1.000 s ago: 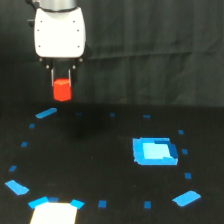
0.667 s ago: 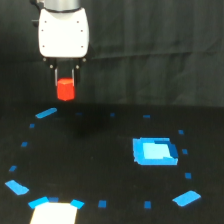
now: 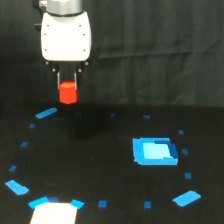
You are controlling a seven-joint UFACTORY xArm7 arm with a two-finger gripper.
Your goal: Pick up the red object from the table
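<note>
Gripper (image 3: 67, 80) housing was white, fingers dark. Red object (image 3: 68, 93) was bright red-orange. Bench (image 3: 110, 165) was black, dotted with blue tape marks (image 3: 46, 113) plus one larger blue square patch (image 3: 155, 151).

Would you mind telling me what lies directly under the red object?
The red object hangs in the hand above bare black table; nothing sits beneath. Its top is hidden between the fingers.

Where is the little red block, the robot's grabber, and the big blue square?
red object (image 3: 68, 93), exterior view, on its front face below the fingers.
gripper (image 3: 67, 86), exterior view, midway between the two fingertips, which clamp the block.
blue square patch (image 3: 155, 151), exterior view, on its middle, flat on the table (image 3: 100, 165).
</note>
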